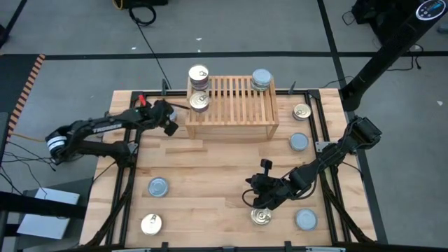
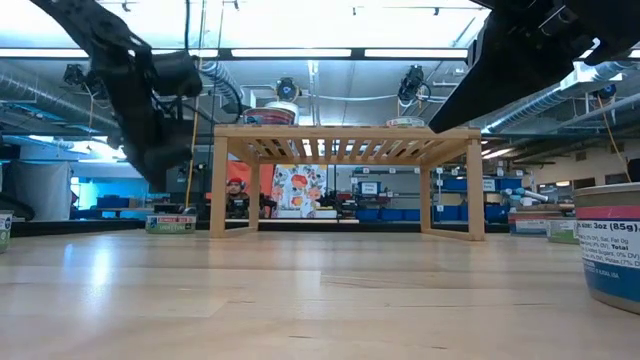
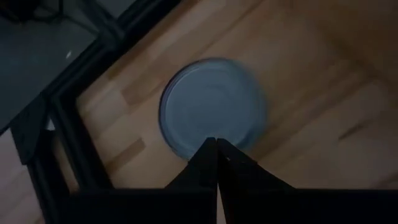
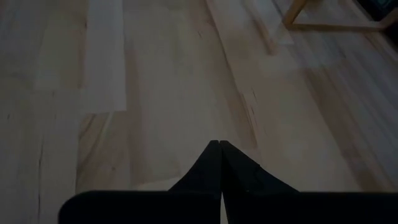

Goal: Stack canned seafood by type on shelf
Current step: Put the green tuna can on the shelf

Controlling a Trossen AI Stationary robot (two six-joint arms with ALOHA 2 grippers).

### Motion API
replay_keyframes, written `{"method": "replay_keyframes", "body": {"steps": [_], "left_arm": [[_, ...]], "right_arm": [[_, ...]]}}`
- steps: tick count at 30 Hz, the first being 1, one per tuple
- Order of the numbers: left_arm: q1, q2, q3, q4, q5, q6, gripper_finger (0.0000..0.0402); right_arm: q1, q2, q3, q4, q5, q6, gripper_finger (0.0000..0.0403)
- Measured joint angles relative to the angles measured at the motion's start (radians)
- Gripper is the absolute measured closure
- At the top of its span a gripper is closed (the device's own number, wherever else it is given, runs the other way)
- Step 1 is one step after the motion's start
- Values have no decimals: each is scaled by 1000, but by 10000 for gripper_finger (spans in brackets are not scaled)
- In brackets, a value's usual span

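Note:
The shelf (image 1: pixel 231 108) stands at the table's far middle. On its top sit a stack of gold-topped tins (image 1: pixel 198 75), one more gold-topped tin (image 1: pixel 199 102) and a silver-topped tin (image 1: pixel 261 78). Other tins of canned seafood rest on the table on their bottoms: gold ones (image 1: pixel 302 111), (image 1: pixel 151 224), (image 1: pixel 261 217) and silver ones (image 1: pixel 299 142), (image 1: pixel 158 187), (image 1: pixel 306 220). My left gripper (image 1: pixel 170 126) hangs shut just left of the shelf; its wrist view shows a silver tin (image 3: pixel 211 109) beyond the shut gripper (image 3: pixel 216 142). My right gripper (image 1: pixel 253 201) is shut above the boards, beside the near gold tin.
Black frame rails (image 1: pixel 133 175) run along the table's left and right sides, and one shows close to the silver tin (image 3: pixel 68 124). In the low view a labelled tin (image 2: pixel 610 245) stands close at the right. Bare boards (image 4: pixel 186 93) lie ahead of my right gripper.

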State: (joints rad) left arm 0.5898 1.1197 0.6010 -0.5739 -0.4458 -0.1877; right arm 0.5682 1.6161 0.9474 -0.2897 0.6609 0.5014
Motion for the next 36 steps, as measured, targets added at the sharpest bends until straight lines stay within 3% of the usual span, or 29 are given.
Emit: {"method": "replay_keyframes", "body": {"steps": [12,29,36], "left_arm": [[65,130,0,30,40,32,397],[76,131,-1,132,24,80,397],[107,130,-80,187,30,78,397]], "right_arm": [[0,0,0,-3,0,-7,395],[0,0,0,-3,0,-7,395],[0,0,0,-3,0,-7,395]]}}
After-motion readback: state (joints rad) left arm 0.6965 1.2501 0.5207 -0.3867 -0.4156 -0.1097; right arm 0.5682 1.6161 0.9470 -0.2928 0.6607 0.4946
